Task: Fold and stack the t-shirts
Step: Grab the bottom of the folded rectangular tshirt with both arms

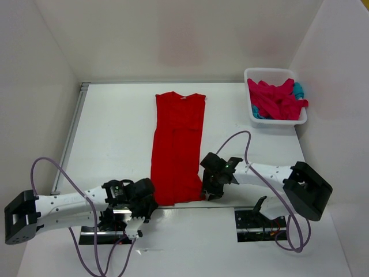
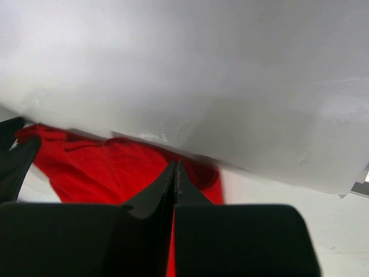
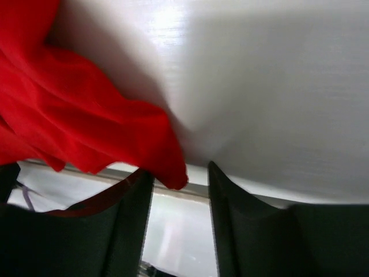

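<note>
The bright red t-shirt (image 1: 177, 144) lies as a long narrow strip down the middle of the table, collar at the far end. My left gripper (image 1: 144, 199) is at its near left corner. In the left wrist view its fingers (image 2: 175, 167) are pressed together with a thin line of red cloth (image 2: 104, 167) between them. My right gripper (image 1: 209, 187) is at the near right corner. It is open (image 3: 180, 170), with the shirt's corner (image 3: 69, 104) hanging by its left finger. The crimson-pink shirt (image 1: 277, 101) and the teal-blue shirt (image 1: 298, 89) lie crumpled in the basket.
The white basket (image 1: 268, 71) stands at the far right by the side wall. A metal rail (image 1: 69, 138) runs along the table's left edge. White walls close in the back and both sides. The arms' base plates (image 1: 253, 222) and purple cables sit at the near edge.
</note>
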